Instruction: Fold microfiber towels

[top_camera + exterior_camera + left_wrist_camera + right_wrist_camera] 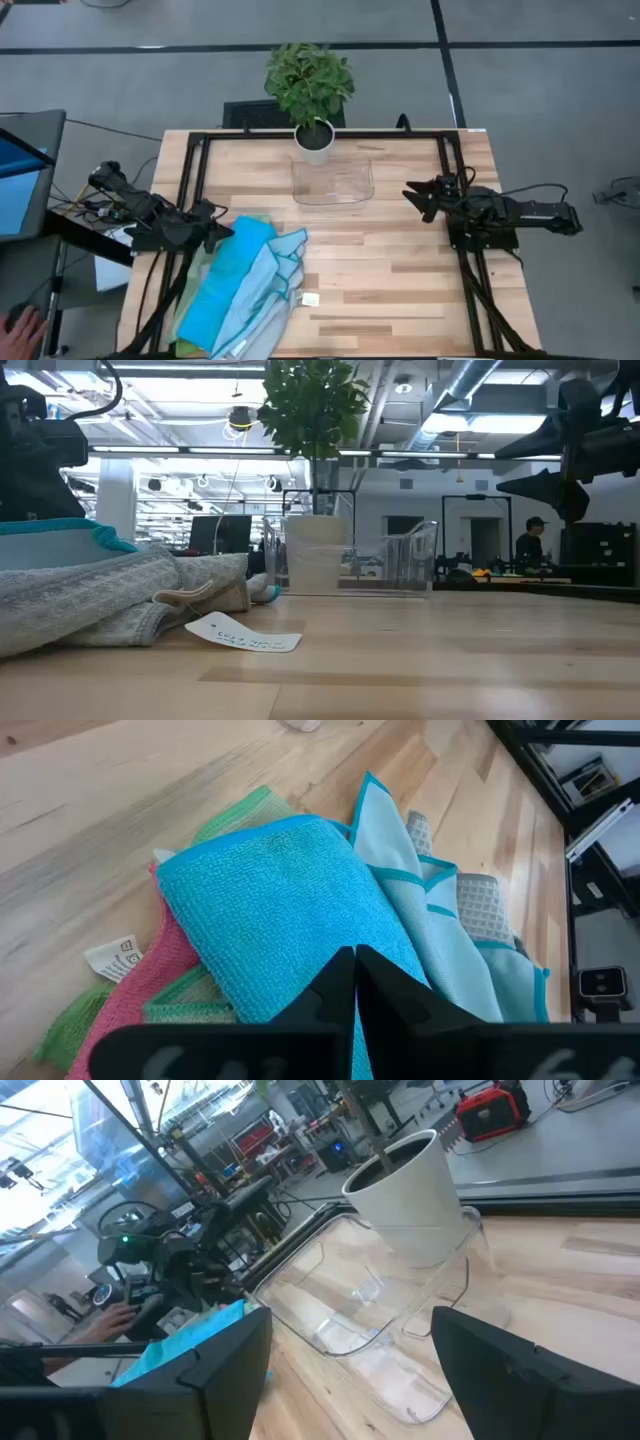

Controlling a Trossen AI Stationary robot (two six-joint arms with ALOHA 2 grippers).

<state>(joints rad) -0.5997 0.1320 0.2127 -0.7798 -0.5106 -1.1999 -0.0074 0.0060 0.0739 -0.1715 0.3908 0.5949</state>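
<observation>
My left claw (355, 982) is sitting closest to the lens in the left wrist view, its two dark fingers pressed together with nothing between them, and it is hovering right over the bright blue towel (290, 910). The microfiber towels (245, 290) are lying in one loose heap directly ahead of and beneath this claw, at the left near part of the counter (400, 270). The heap's long axis is running away from the claw tip toward the counter's front edge, slightly slanted. The grey, teal-edged towel (440, 935) is lying beside the blue one, on the side toward the counter's middle; pink (140, 1005) and green (235, 815) cloths are peeking out from under the blue one's other side. A white label (309, 298) is lying on the wood just beside the heap.

My right claw (420, 195) is waiting with its fingers spread wide and holding nothing, well apart from the heap, across the counter near the clear tray (333, 182) and the potted plant (311, 90). I am judging the left claw the nearer one for the first pinch.
</observation>
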